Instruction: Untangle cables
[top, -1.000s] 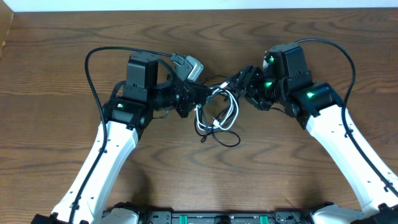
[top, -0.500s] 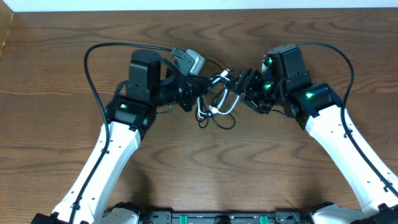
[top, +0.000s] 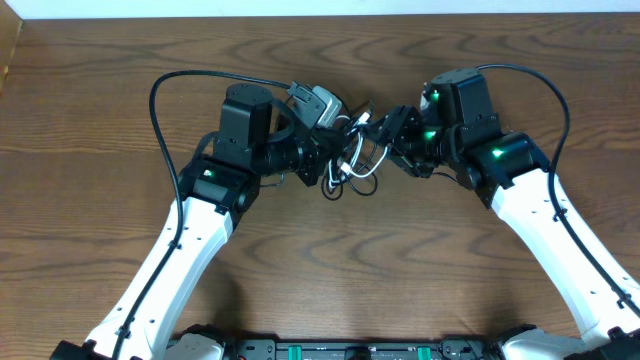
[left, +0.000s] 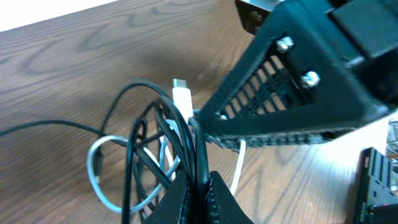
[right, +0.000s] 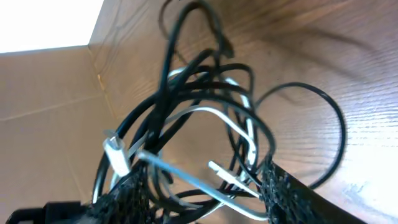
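From overhead, has hauled the cables (top: 348, 168) toward 12 o'clock with the left gripper (top: 318, 160) since a second back, bunching them against the right gripper (top: 378, 132), with bare table (top: 340, 270) open at 6 o'clock. At the left wrist, clamps shut on black strands at 6 o'clock, with the white plug (left: 181, 93) at 12. At the right wrist, straddles the black-and-white tangle with jaws half apart, a tan board (right: 43, 112) at 9 o'clock.
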